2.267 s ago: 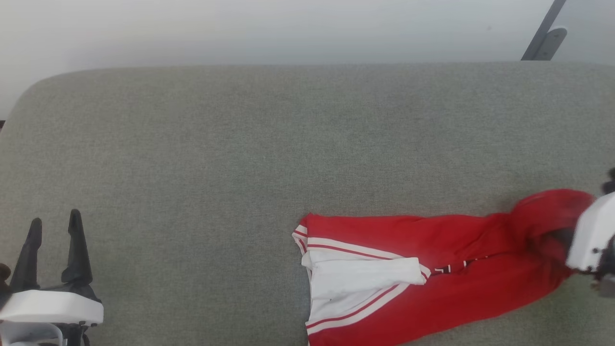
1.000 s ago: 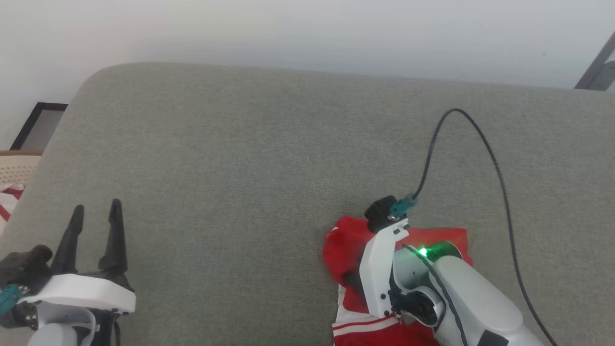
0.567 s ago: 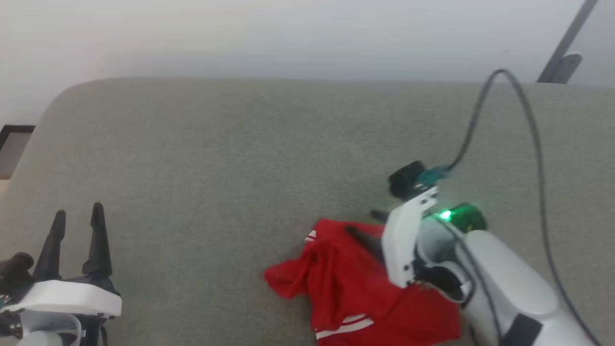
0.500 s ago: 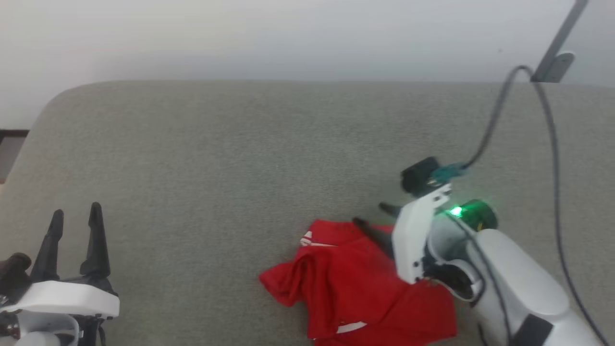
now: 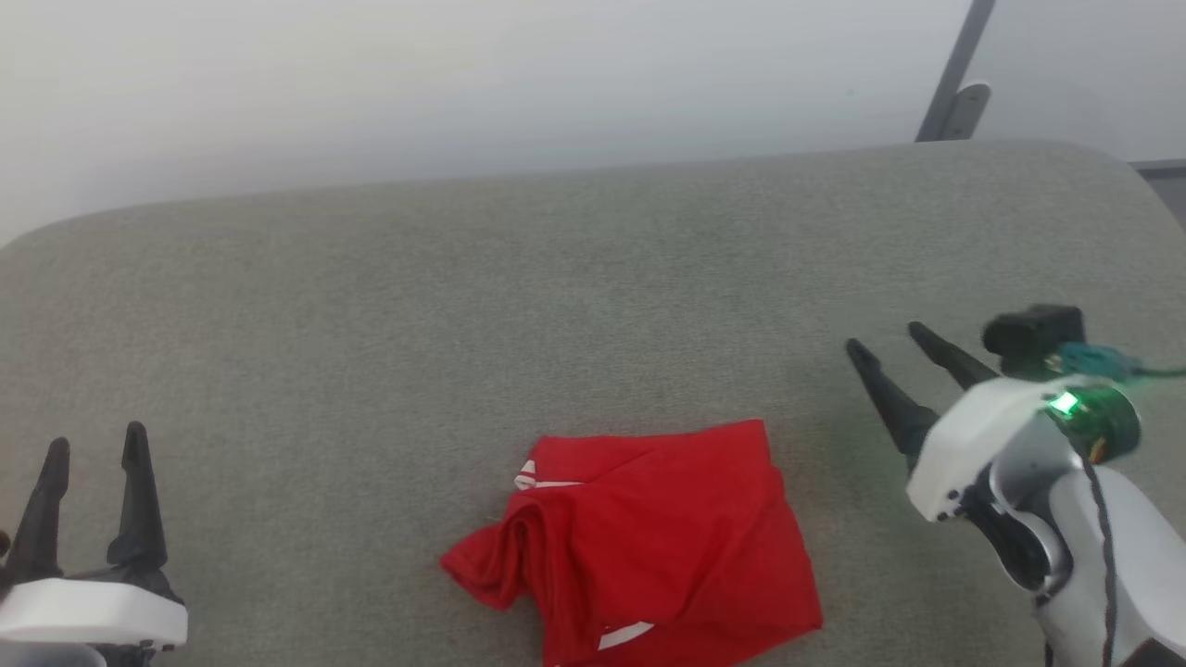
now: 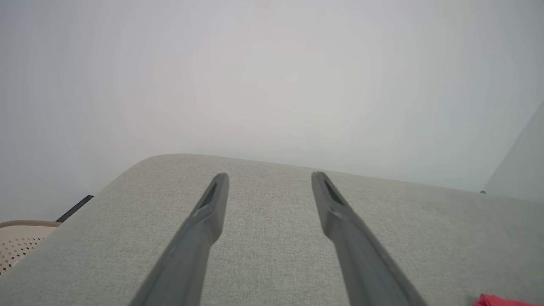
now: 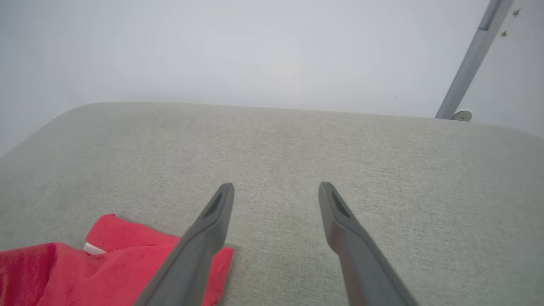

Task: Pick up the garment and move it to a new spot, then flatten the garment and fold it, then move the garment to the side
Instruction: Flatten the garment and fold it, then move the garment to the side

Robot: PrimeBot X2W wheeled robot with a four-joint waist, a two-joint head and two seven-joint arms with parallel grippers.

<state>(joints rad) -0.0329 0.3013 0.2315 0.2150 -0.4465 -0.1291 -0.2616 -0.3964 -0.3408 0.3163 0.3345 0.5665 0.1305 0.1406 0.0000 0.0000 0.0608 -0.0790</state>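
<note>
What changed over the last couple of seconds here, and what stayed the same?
The right end effector carried one end of the stretched-out garment over itself, let go and drew back to its right, open and clear of it. The garment now lies in a rough folded square on the grey cushion. The left end effector stayed open, off the fabric.

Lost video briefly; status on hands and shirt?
Left hand open, empty. Right hand open, right of the garment, not touching. Garment roughly folded, left edge bunched, on grey cushion. Nothing in the way.
</note>
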